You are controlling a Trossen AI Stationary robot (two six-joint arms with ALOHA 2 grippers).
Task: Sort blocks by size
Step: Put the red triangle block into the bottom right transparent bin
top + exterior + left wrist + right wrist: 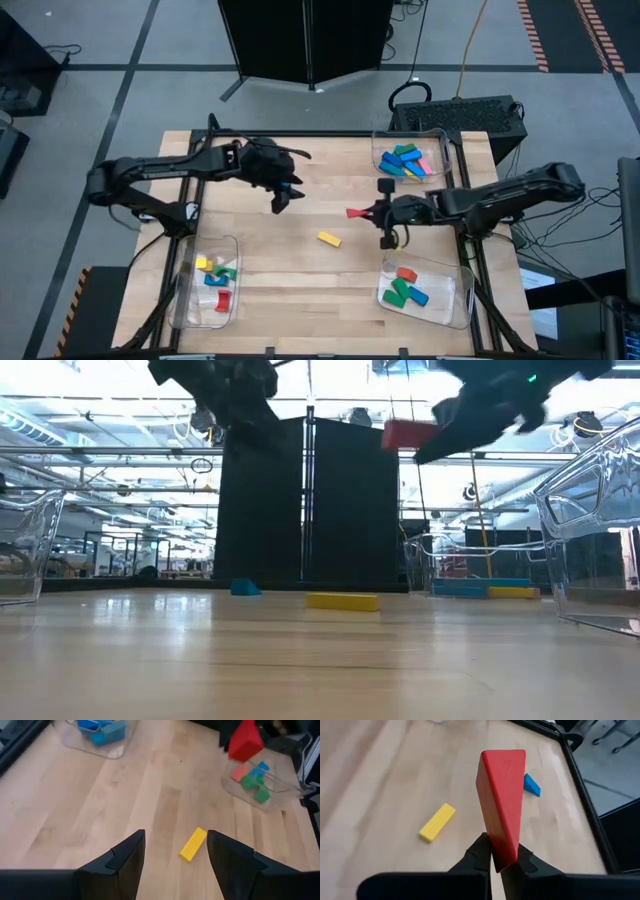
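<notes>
My right gripper is shut on a red block high above the table's middle; the block also shows in the low view. A yellow block lies flat on the table near the middle. A small blue block lies on the table farther toward the left. My left gripper is open and empty, raised above the table left of the middle. The yellow block lies on the table below and ahead of it. My right gripper pinches the red block's end nearest the gripper between its two fingertips. The fingers come slanting down from the table's right. The block sticks out past them toward the table's left, lifted clear of the table.
Three clear trays stand on the table: one at the far right with blue, green, pink and yellow blocks, one at the near left with yellow, green, red and blue blocks, one at the near right with red, green and blue blocks.
</notes>
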